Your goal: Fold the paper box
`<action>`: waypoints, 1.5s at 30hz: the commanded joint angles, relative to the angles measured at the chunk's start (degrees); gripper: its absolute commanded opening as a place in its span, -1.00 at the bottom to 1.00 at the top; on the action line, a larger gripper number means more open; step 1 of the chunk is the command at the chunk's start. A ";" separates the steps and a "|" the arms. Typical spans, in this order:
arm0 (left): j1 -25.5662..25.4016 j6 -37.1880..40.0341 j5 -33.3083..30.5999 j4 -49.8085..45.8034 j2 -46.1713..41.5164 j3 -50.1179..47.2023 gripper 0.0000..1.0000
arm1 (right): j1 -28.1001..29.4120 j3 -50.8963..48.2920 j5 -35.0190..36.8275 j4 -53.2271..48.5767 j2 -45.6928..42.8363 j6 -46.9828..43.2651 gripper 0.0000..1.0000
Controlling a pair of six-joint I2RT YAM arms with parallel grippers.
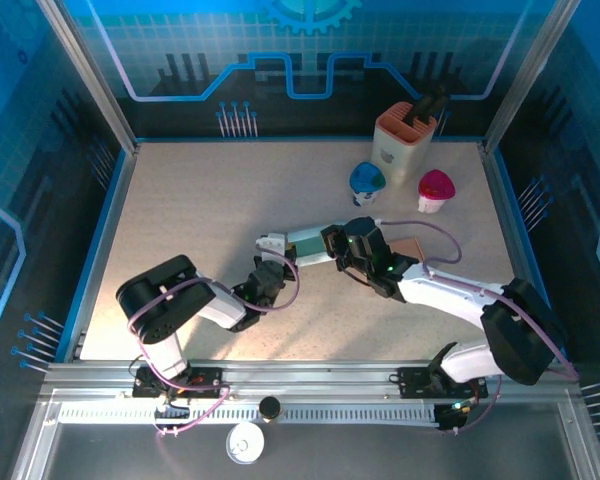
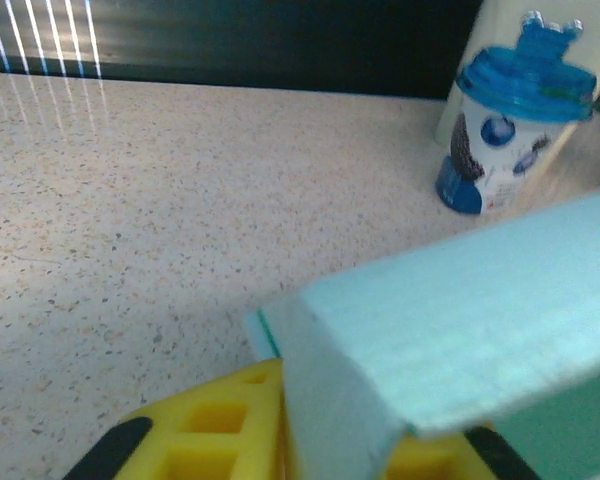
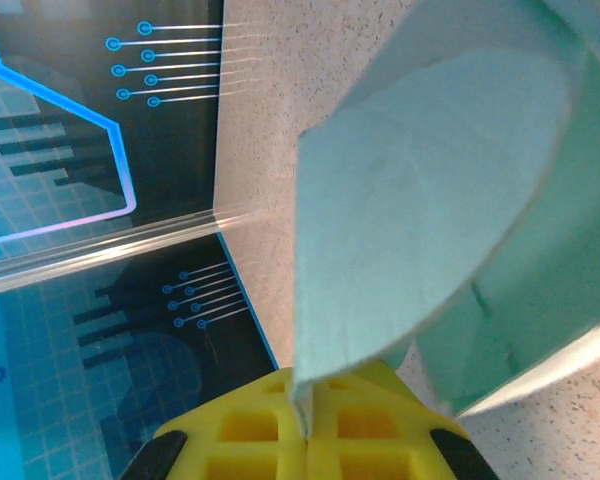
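Bottom of the top view: both arms reach in toward centre frame. The left pincer [image 1: 278,262] is opening around one end corner of the pale teal paper box [image 1: 306,243], and the right pincer [image 1: 342,246] is pinched tight on its rounded flap. The box is between them, mid-frame over the speckled table [image 1: 200,200]. There's wide bare room upper left. Upper right is crowded by a blue-lidded plastic cup [image 1: 367,181], a pink-lidded cup [image 1: 435,188] and an orange-and-white holder [image 1: 404,137].
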 commanded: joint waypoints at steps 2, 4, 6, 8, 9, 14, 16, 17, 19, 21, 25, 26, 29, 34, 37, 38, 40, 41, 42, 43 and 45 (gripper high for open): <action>-2.46 -1.37 -1.49 -1.78 -4.23 -2.48 -0.32 | -0.81 -3.05 -1.21 4.99 1.83 2.15 -1.00; -3.89 -2.86 -1.78 -5.14 -6.84 -3.02 -0.19 | -0.83 -3.94 -1.68 6.44 2.38 2.46 -1.00; -5.15 -5.06 -1.56 -9.33 -9.71 -3.52 -0.13 | -0.82 -4.58 -1.84 7.34 2.80 2.67 -1.00; -6.36 -8.64 -1.02 -14.80 -13.50 -4.20 -0.07 | -0.83 -5.35 -1.88 8.23 3.15 3.01 -1.00; -6.84 -10.56 -0.66 -17.73 -15.33 -4.43 -0.06 | -0.95 -5.63 -2.04 8.82 3.26 3.14 -1.00; -7.94 -20.76 3.52 -35.51 -27.13 -4.25 -0.03 | -0.94 -6.01 -2.79 9.61 3.61 2.66 -1.00; -7.93 -24.48 4.12 -46.15 -32.28 -1.64 0.00 | -1.10 -6.24 -3.41 9.74 3.78 2.36 -1.00; -7.78 -25.54 4.36 -51.44 -34.61 0.27 0.07 | -1.07 -6.59 -3.82 10.05 3.92 2.23 -1.00; -6.33 -27.22 6.12 -61.82 -37.42 4.43 0.10 | -1.18 -7.46 -4.77 11.09 4.31 1.78 -1.00; -2.56 -28.87 10.18 -69.91 -39.09 8.26 0.10 | -1.16 -7.86 -6.44 12.12 5.17 0.99 -1.00; 6.34 -31.31 19.76 -76.33 -42.58 9.72 0.10 | 0.33 -8.90 -8.68 15.56 7.57 1.38 -1.00; 7.81 -31.45 20.55 -77.61 -43.40 9.55 0.09 | 1.04 -8.98 -8.78 16.23 8.02 1.53 -1.00; 11.93 -31.28 24.44 -78.75 -45.80 7.79 0.10 | 3.30 -8.56 -8.74 15.56 8.94 1.21 -1.00; 17.11 -29.88 32.96 -77.74 -45.32 5.89 0.11 | 5.84 -10.28 -7.49 15.02 9.20 0.99 -1.00; 18.55 -28.52 36.24 -76.03 -42.18 5.75 0.12 | 6.57 -11.41 -7.03 16.31 9.47 1.25 -1.00; 18.76 -28.13 36.81 -75.36 -40.66 5.75 0.11 | 6.80 -11.53 -7.03 16.52 9.59 1.27 -1.00; 19.16 -27.97 37.84 -73.33 -37.97 5.37 0.10 | 7.19 -11.59 -7.11 16.62 9.90 1.34 -1.00; 19.29 -27.78 38.35 -71.54 -36.51 5.10 0.09 | 7.42 -11.72 -7.12 16.73 10.07 1.34 -1.00; 19.40 -27.85 38.92 -70.31 -35.22 5.05 0.09 | 7.44 -11.86 -7.11 16.98 10.28 1.32 -1.00; 19.49 -27.72 39.82 -68.69 -33.77 5.11 0.08 | 7.44 -11.98 -7.21 17.41 10.68 1.31 -0.99; 19.53 -27.43 40.74 -66.52 -31.30 5.78 0.06 | 7.43 -12.62 -7.42 18.48 11.40 1.68 -0.94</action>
